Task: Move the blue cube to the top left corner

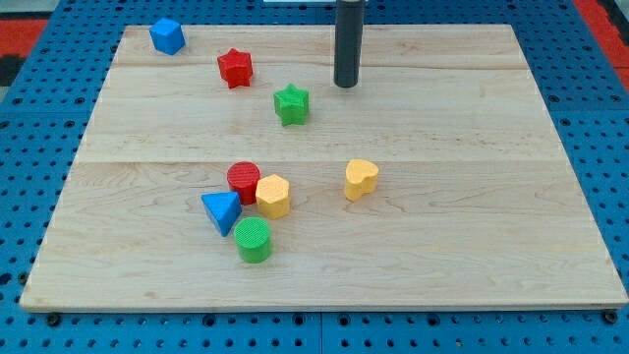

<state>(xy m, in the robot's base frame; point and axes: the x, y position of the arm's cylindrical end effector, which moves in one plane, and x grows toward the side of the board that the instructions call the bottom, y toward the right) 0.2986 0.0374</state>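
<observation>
The blue cube (167,35) sits near the top left corner of the wooden board (462,226). My tip (345,85) rests on the board near the view's top centre, well to the right of the blue cube. The tip touches no block. A red star (235,68) lies between the cube and the tip. A green star (291,103) lies just below and left of the tip.
A cluster sits at lower centre-left: a red cylinder (244,181), a yellow hexagonal block (272,195), a blue triangle (222,210) and a green cylinder (254,239). A yellow heart-shaped block (361,178) lies to their right. Blue pegboard (600,118) surrounds the board.
</observation>
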